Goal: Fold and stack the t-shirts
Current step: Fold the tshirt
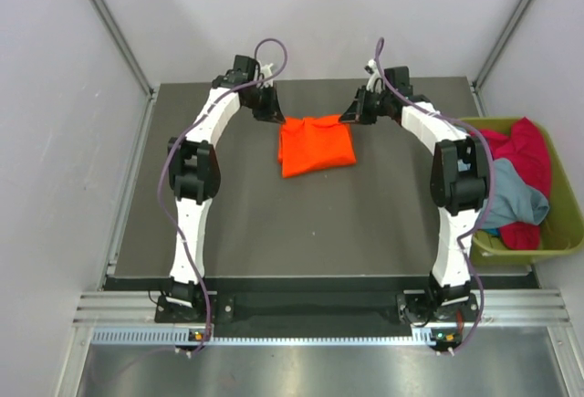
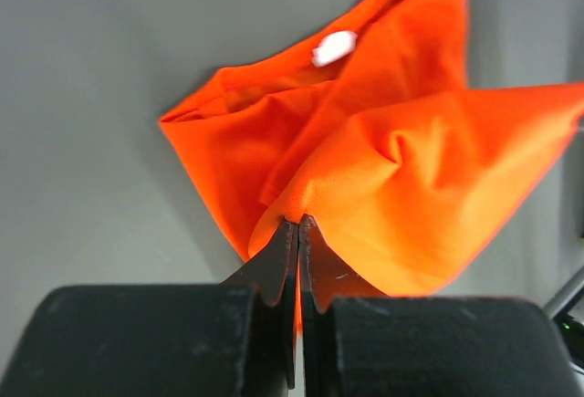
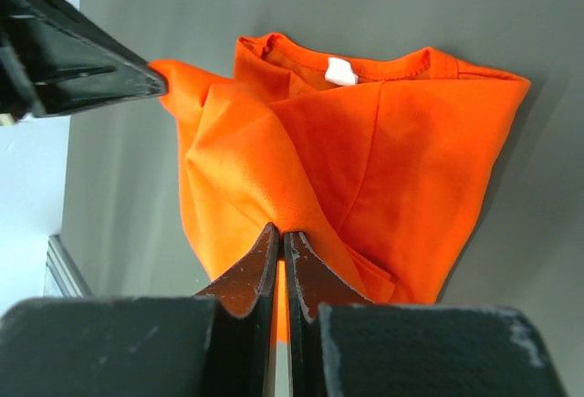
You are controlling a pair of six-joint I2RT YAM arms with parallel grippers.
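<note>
dark tabletop (image 1: 237,219) bears the orange t-shirt (image 1: 316,146); left gripper (image 2: 297,225) and right gripper (image 3: 280,233), jaws shut, pinch its two far corners.

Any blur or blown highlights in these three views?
Top view: even light, sharp, mild sheen on the metal sheet. Left wrist: orange shirt soft, its label blown white. Right wrist: shirt and label crisp.

No word, brand or number can be read anywhere in these views. The small white tag (image 3: 341,71) inside the collar of the orange t-shirt (image 3: 411,160) looks blank, though it is too blurred to tell.
</note>
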